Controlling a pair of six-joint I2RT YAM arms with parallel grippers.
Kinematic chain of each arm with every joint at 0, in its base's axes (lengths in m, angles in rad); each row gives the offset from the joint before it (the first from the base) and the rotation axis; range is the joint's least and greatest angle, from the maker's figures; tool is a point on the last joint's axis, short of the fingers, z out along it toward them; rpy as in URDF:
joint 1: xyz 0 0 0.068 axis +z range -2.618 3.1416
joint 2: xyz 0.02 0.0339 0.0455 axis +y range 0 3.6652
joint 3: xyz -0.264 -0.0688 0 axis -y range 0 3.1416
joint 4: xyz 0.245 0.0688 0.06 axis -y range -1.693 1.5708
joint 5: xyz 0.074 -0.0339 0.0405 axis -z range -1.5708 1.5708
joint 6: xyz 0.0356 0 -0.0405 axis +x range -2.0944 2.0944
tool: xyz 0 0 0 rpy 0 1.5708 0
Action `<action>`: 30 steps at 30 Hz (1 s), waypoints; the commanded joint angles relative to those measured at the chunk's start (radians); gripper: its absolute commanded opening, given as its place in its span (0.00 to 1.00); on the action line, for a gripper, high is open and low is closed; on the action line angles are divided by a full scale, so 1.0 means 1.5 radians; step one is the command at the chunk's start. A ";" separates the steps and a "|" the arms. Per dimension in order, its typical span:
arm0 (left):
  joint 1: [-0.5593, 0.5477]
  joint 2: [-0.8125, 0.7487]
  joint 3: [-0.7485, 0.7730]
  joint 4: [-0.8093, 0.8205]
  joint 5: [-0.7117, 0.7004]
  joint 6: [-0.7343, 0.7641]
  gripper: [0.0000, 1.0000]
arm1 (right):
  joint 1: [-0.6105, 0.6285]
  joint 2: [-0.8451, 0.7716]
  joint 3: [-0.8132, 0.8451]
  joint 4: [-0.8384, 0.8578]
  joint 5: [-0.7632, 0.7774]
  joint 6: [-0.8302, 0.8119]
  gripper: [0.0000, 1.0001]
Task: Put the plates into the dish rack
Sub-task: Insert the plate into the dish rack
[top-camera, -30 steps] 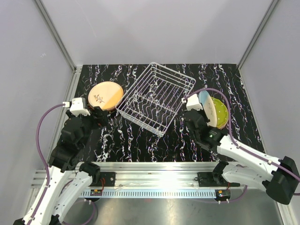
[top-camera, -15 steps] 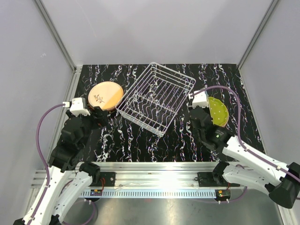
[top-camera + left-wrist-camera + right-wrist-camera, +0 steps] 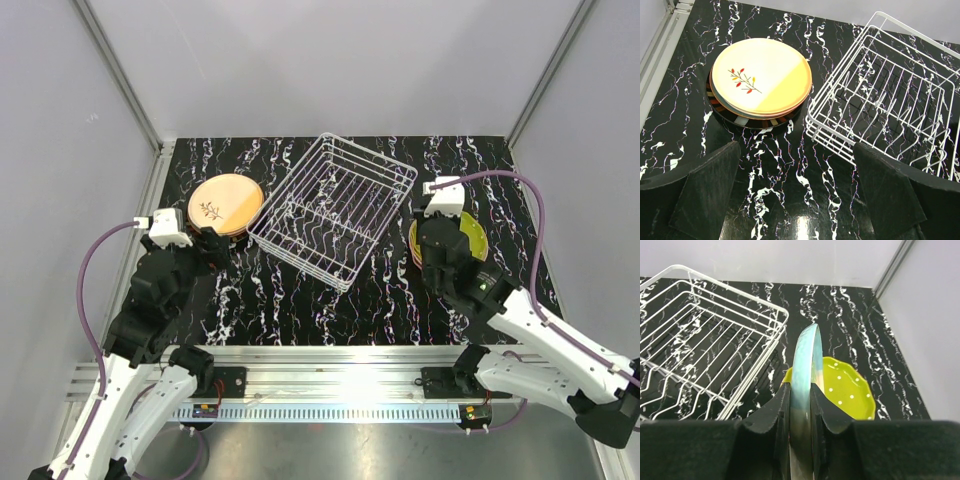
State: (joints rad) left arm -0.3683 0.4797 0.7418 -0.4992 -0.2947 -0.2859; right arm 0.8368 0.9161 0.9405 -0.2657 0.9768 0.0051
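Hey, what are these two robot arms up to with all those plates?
They are loading plates into the wire rack, which holds none yet. The right end effector grips a blue plate on edge, over a green plate lying beside the rack. The left end effector is open and holds nothing, hovering near a stack topped by a peach plate on the rack's other side.

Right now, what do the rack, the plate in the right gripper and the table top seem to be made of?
Rack: thin white wire, likely coated metal.
Held plate: probably glazed ceramic; glossy blue-cream rim.
Table: glossy black, white veins; stone or laminate, unclear.
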 commanded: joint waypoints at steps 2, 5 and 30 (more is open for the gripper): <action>-0.003 0.004 -0.002 0.034 0.012 0.002 0.99 | -0.004 0.001 0.068 0.040 -0.013 0.038 0.00; 0.002 0.035 -0.004 0.046 0.011 0.001 0.99 | -0.004 0.017 0.116 0.032 -0.031 0.057 0.00; 0.114 0.534 0.198 0.023 0.271 0.015 0.80 | 0.001 0.370 0.435 0.131 -0.242 0.245 0.00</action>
State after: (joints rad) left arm -0.1974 1.2644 0.9970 -0.5041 -0.0124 -0.2813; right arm 0.8360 1.4300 1.4696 -0.2459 0.6586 0.2752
